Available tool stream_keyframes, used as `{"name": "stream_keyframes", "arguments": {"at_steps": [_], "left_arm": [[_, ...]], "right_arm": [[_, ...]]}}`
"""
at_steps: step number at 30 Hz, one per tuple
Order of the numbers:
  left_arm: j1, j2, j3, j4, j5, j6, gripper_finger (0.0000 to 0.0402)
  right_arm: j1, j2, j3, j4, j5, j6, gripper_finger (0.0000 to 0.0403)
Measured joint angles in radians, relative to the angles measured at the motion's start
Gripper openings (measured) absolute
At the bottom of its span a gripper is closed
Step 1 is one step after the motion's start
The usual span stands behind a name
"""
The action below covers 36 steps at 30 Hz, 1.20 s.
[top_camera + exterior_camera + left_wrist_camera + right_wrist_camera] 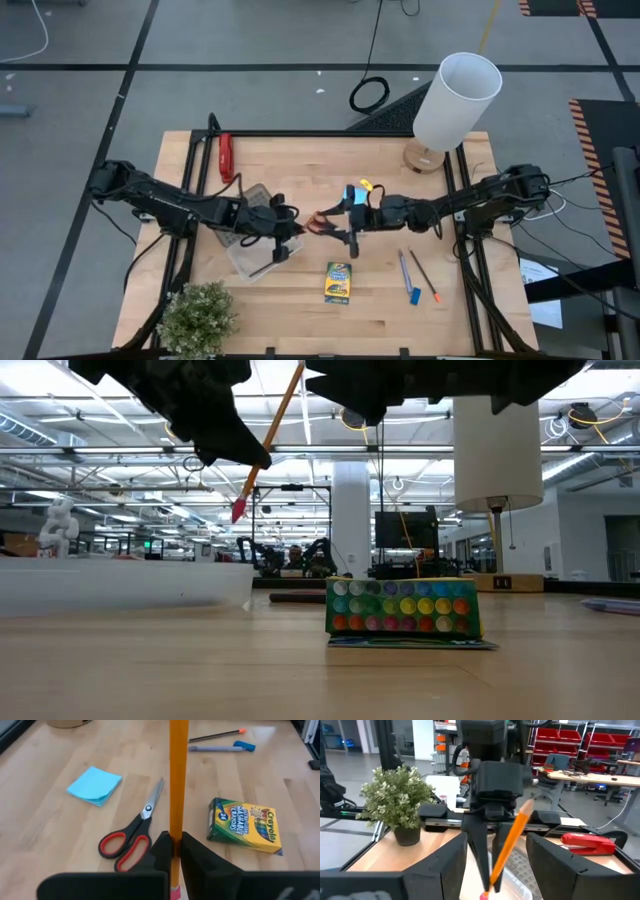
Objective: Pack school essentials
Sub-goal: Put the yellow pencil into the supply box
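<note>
My left gripper [174, 840] is shut on the orange pencil [178, 780] above the table's middle. My right gripper [497, 837] faces it from the right, open, a finger on each side of the pencil without touching it. On the table below lie the red-handled scissors [131, 839], the light-blue notepad [95, 785] and the yellow-green crayon box [339, 282], flat on its broad face. The blue pen [404, 270], the dark pencil [424, 275] and a tiny blue eraser [414, 296] lie near the right front. My left gripper pinches the orange pencil between its two fingers close to the pink eraser end [174, 892]. The fingers [476, 855] come from the left, slanting down. The pencil is lifted clear of the table and slants, eraser end [238, 512] low, its shaft rising toward my right gripper.
A clear plastic case [255, 250] lies under my left arm. A red bar-shaped tool [226, 157] lies at the far left. A white lamp [455, 105] stands at the far right, a potted plant [198, 318] at the near left corner.
</note>
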Motion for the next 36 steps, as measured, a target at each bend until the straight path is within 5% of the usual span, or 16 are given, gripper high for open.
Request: {"name": "stream_keyframes", "arguments": {"at_steps": [10,19,30,36], "left_arm": [[0.001,0.0,0.0,0.004,-0.001,0.013,0.0019],[0.002,0.0,0.0,0.04,0.0,0.042,0.0021],[0.0,0.0,0.001,0.02,-0.006,0.048,0.0026],[-0.024,0.0,0.001,0.011,-0.022,0.011,0.0096]], "right_arm": [[-0.012,0.017,0.0,0.05,0.001,0.017,0.0161],[-0.014,0.192,0.107,0.116,0.001,0.062,0.0129],[-0.017,0.162,0.129,-0.004,0.002,0.068,0.0011],[-0.016,0.145,0.129,-0.033,0.0,0.072,0.0021]]}}
